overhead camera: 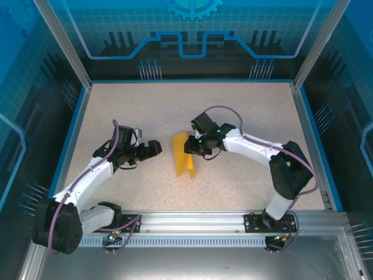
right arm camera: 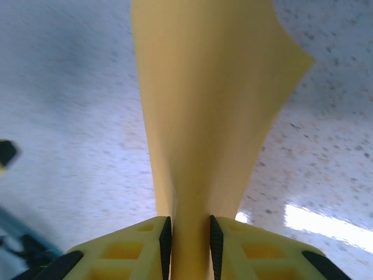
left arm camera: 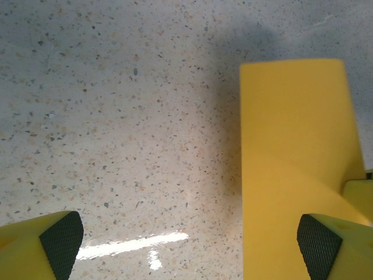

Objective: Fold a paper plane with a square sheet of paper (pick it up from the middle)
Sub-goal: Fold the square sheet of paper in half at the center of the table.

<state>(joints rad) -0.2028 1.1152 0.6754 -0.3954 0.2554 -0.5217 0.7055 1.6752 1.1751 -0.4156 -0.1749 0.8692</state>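
My right pincer (overhead camera: 192,147) is pinching the square sheet of paper (overhead camera: 185,157) near the middle of the desk (overhead camera: 175,105). In the right wrist view the black pads (right arm camera: 165,245) of the right pincer (right arm camera: 187,245) stand close together, with the orange paper (right arm camera: 204,105) running up between them and fanning out beyond. That gathered shape tells me the grip has taken the sheet along its middle, as the task asks, so the two halves droop together instead of lying flat. From above the paper looks like a narrow, doubled strip with its near end down towards the desk, though I cannot tell whether that end touches the surface. My left pincer (overhead camera: 153,148) hangs just beside the sheet on the other side, spread wide and holding nothing. In its own view, the left pincer (left arm camera: 189,242) frames bare speckled desk, with the paper (left arm camera: 291,151) just ahead of one finger. I read that as a waiting position, ready to take the free edge or press a crease while the right side holds the fold line. The plane itself is hardly begun.
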